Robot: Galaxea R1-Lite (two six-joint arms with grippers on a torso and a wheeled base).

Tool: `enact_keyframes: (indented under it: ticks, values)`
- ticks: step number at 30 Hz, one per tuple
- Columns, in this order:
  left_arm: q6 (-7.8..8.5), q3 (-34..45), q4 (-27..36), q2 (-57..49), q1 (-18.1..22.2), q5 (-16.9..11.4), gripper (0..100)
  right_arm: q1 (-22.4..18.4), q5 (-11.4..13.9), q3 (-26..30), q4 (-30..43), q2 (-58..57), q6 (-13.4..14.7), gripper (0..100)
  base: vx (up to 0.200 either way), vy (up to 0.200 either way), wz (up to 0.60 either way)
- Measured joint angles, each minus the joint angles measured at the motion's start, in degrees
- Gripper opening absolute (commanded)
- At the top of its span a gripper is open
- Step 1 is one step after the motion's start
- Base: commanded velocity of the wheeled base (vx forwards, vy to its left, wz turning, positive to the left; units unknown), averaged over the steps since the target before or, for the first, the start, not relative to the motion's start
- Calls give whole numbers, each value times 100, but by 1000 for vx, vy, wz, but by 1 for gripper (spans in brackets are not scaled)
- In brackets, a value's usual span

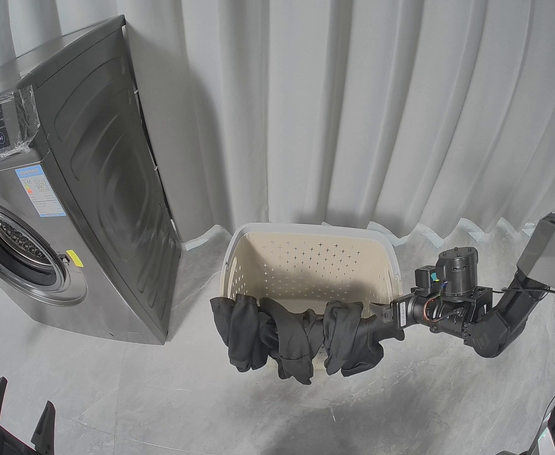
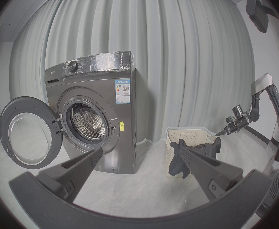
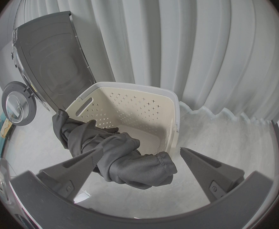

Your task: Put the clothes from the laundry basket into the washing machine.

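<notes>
A dark grey garment [image 1: 290,336] hangs bunched over the near rim of the cream laundry basket [image 1: 309,230], trailing down its outside. My right gripper [image 1: 388,319] is at the garment's right end, by the basket's near right corner. In the right wrist view its fingers [image 3: 82,166] stand open, with the garment [image 3: 126,163] lying between them. The grey washing machine [image 1: 88,178] stands to the left of the basket, its drum [image 2: 88,121] empty and its round door [image 2: 28,132] swung wide. My left gripper [image 1: 18,409] hangs open low at the left, holding nothing.
White curtains [image 1: 366,96] hang close behind the basket and the machine. The pale tiled floor [image 1: 227,399] in front of both is bare. The basket's inside [image 3: 136,112] looks empty apart from the draped garment.
</notes>
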Motion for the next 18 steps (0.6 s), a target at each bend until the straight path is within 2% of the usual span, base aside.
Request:
enact_keyframes:
  ticks: [8, 18]
  values:
    - [5, 0, 0, 0, 5, 0, 100, -37, -27, -185, -393, 618, -215, 100, 0, 0, 0]
    - [6, 0, 0, 0, 2, 0, 100, -30, -134, -386, -439, 1005, -255, 100, 0, 0, 0]
